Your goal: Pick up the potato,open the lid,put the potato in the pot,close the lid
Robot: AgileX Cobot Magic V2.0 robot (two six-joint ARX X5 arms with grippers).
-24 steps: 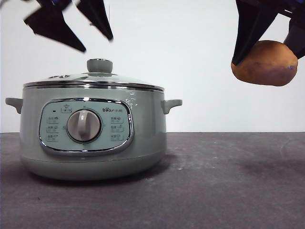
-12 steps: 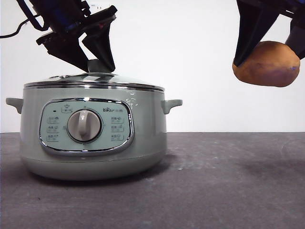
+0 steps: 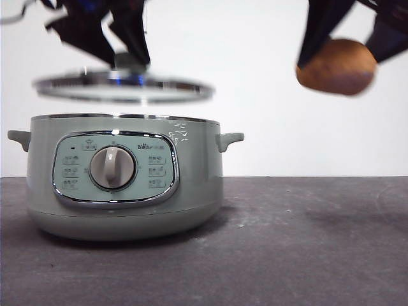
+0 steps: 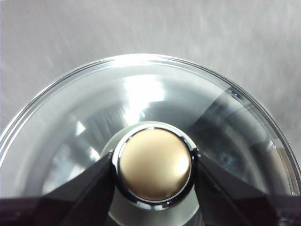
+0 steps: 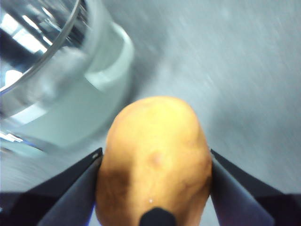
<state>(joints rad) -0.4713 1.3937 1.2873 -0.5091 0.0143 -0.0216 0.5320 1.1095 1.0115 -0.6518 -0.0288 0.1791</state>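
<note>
Left gripper [image 3: 124, 60] pinches the knob [image 4: 154, 164] of the lid [image 3: 122, 88], held level in air just above the open pot [image 3: 121, 175], apart from its rim. Right gripper [image 3: 338, 54] clamps the potato [image 3: 336, 67] w/ both jaws, airborne well right of pot, long axis approx. horizontal in front view. Dark table [image 3: 287, 248] below.
</note>
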